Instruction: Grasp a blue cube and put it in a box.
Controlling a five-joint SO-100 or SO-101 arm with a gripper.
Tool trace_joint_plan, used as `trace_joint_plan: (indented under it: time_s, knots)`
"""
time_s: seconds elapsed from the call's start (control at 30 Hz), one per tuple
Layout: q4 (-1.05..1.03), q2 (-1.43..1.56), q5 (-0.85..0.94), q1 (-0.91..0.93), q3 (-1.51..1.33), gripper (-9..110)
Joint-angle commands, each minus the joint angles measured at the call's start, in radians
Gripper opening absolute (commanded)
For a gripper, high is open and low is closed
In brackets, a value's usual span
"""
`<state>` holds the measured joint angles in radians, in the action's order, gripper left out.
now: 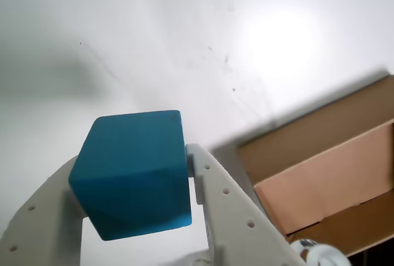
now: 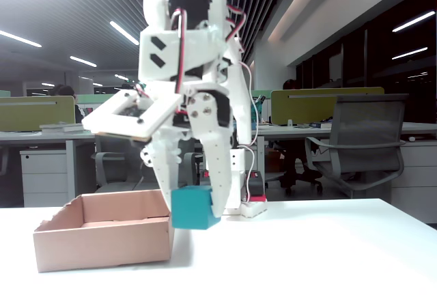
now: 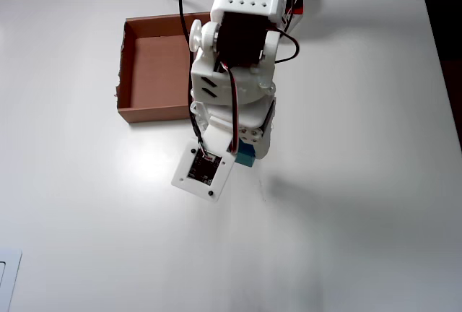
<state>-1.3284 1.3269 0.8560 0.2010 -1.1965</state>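
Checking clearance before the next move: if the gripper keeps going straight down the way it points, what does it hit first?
Probably bare table. The gripper points down holding the blue cube, which would touch first; the box sits beside that line.

wrist: close, down past jaws | fixed: low, table-level side-on | overhead: straight down | all share box [image 2: 102, 233]

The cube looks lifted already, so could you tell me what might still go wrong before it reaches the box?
1. In the wrist view the cube sits skewed between the fingers, held near their tips, so it may twist or slip out.
2. In the fixed view the cube hangs about level with the box rim, right beside its wall; moving sideways without rising could knock the box or the cube.
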Motion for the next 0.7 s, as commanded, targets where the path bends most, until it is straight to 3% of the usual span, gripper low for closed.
trace_joint_plan:
  time_s: [0.0,0.67]
  knots:
    - [-0.034,0.097,-0.012,0.055,-0.003,13]
    - [-0.161,0.245,-0.017,0.472,-0.164,14]
